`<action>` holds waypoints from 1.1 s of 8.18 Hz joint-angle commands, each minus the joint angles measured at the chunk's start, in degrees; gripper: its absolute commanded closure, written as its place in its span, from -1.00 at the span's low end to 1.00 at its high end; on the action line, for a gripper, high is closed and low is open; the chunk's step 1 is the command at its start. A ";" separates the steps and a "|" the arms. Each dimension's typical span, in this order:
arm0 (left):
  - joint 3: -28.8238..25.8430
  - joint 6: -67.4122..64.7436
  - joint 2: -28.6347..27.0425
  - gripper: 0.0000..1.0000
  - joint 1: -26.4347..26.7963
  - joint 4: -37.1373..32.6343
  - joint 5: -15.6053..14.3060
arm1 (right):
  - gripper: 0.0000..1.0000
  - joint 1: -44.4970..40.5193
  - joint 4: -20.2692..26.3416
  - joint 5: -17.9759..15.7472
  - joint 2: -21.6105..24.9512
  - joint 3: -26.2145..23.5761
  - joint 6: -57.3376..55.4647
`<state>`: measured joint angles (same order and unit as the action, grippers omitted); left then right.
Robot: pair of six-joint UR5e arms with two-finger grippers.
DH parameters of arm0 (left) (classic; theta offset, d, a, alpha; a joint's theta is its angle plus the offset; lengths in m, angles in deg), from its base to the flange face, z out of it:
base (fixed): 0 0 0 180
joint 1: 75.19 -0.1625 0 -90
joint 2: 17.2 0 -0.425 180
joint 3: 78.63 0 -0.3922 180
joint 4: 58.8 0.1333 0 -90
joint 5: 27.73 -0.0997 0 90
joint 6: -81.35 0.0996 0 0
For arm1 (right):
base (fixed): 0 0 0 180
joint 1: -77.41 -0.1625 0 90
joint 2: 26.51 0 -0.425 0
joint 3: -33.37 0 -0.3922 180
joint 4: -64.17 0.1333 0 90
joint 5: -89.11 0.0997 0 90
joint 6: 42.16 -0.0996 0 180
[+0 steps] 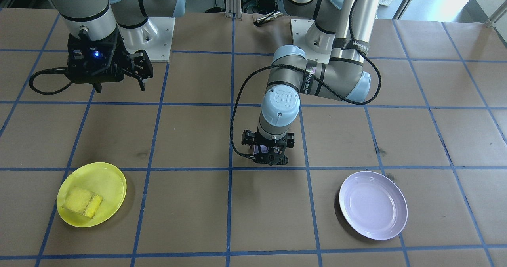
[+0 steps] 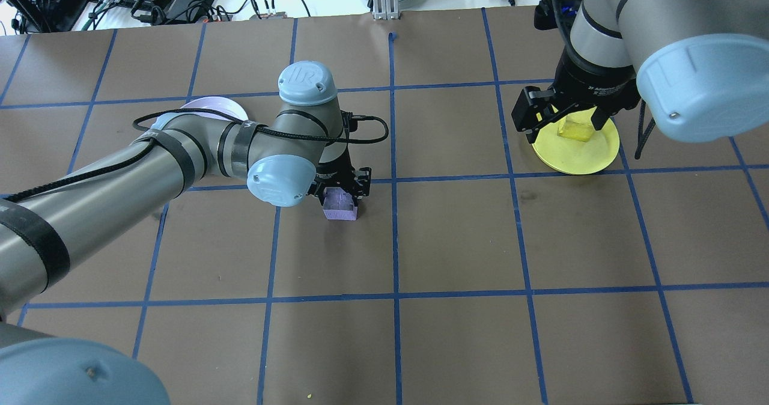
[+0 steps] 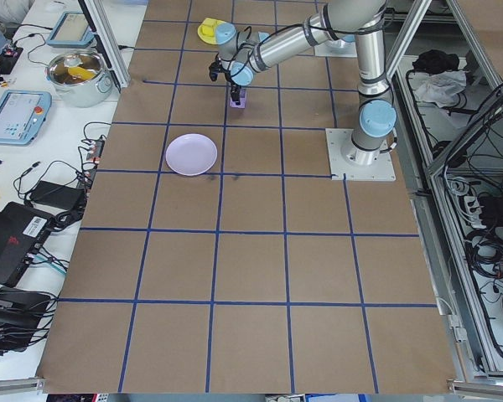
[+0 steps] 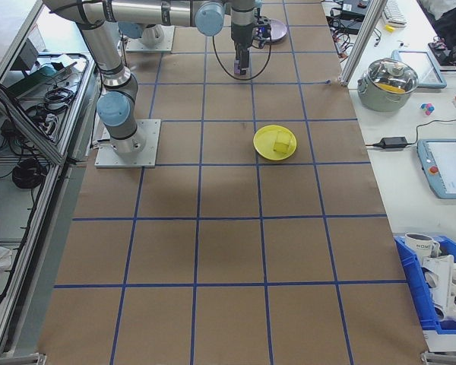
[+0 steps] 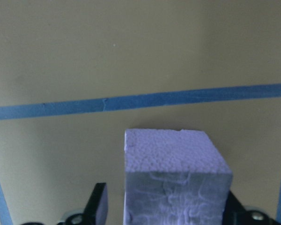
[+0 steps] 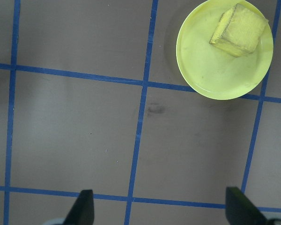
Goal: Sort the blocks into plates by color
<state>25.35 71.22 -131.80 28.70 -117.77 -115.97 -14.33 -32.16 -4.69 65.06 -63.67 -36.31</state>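
Observation:
The purple block (image 5: 173,178) stands on the brown table, with my left gripper (image 5: 166,211) low around it. The jaws are open: a gap shows between the left finger (image 5: 100,206) and the block. From overhead the block (image 2: 340,205) peeks out under that gripper (image 2: 340,190). The yellow block (image 1: 82,201) lies in the yellow plate (image 1: 107,176). My right gripper (image 1: 121,88) hangs high and open with nothing in it; in its wrist view the yellow plate (image 6: 210,61) and block (image 6: 239,29) sit at the upper right. The lavender plate (image 1: 372,205) holds nothing.
Blue tape divides the table into squares (image 1: 229,168). The arms' base plates (image 1: 152,33) stand at the robot's edge. A side bench holds a lidded pot (image 3: 75,71) and tablets; a blue bin (image 4: 441,281) sits by the other end.

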 commanded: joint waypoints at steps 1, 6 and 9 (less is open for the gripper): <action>-0.18 0.63 -0.36 0.77 0.00 1.23 -0.18 | -1.00 0.07 -0.17 -0.08 -0.08 0.09 0.48; -7.36 9.13 8.94 0.88 -9.28 -11.65 -2.64 | -1.00 0.24 -1.04 -0.07 -0.08 0.27 -0.31; -12.82 18.76 8.96 0.88 -20.44 -15.99 -2.56 | -1.00 0.24 -1.05 0.19 -0.61 0.27 -0.31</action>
<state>15.58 82.07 -122.81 15.08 -131.50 -118.55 -14.10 -33.20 -4.60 64.68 -63.40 -36.59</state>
